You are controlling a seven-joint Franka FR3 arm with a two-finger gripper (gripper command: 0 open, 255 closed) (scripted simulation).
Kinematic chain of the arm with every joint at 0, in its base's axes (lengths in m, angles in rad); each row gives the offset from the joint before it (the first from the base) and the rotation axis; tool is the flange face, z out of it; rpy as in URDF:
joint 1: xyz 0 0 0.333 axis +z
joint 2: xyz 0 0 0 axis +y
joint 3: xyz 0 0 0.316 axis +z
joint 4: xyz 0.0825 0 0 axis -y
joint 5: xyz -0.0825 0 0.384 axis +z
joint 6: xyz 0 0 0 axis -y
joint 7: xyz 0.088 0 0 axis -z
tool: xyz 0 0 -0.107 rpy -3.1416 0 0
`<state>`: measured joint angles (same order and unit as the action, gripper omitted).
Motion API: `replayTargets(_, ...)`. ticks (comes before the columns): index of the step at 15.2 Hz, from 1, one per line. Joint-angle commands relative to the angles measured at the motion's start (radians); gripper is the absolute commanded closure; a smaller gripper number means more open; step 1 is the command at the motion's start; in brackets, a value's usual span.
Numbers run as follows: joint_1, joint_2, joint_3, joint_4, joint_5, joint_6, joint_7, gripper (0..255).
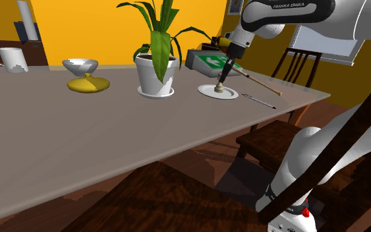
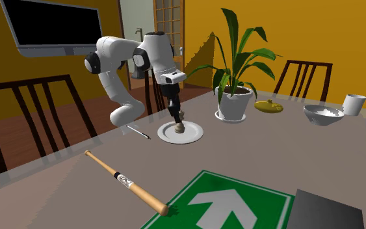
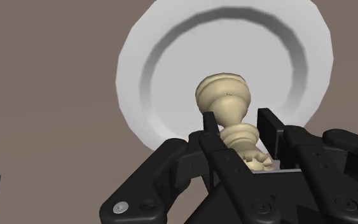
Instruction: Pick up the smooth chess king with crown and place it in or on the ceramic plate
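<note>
Cream-coloured and smooth, the chess king (image 3: 225, 102) sat clamped in the gripper (image 3: 238, 122). In the wrist view the two black fingers pressed on its upper part from either side. The crown end was tucked in toward the palm, and the round base pointed down at the white plate (image 3: 171, 44).

That plate lay on the grey-brown table (image 3: 44, 95), a little right of centre in the upper half of the shoulder view, just beside the plant's white pot (image 1: 156, 78). There the king stood upright over the plate's middle. You could not tell from these views whether its base was touching the plate or hung barely above it.

By my reading you were at the placing step: the pick-up was done and only the release was left. The next move called for easing down until the base was surely seated. After that, you needed to part the fingers and lift the gripper straight up. A tall piece on a small foot would likely topple if a finger dragged the crown sideways, so any sideways motion had to wait until the fingers were above the crown.
</note>
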<state>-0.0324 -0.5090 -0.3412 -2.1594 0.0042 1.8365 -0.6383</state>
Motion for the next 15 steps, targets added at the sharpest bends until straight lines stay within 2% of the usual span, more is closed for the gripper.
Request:
replayTargets(1,0.0,0.0,0.0,0.0,0.0,0.0,0.0,0)
replayTargets(6,0.0,0.0,0.0,0.0,0.0,0.0,0.0,0)
replayTargets(10,0.0,0.001,-0.001,0.129,0.0,-0.127,0.0,0)
replayTargets(15,0.0,0.001,-0.001,0.129,0.0,-0.127,0.0,0)
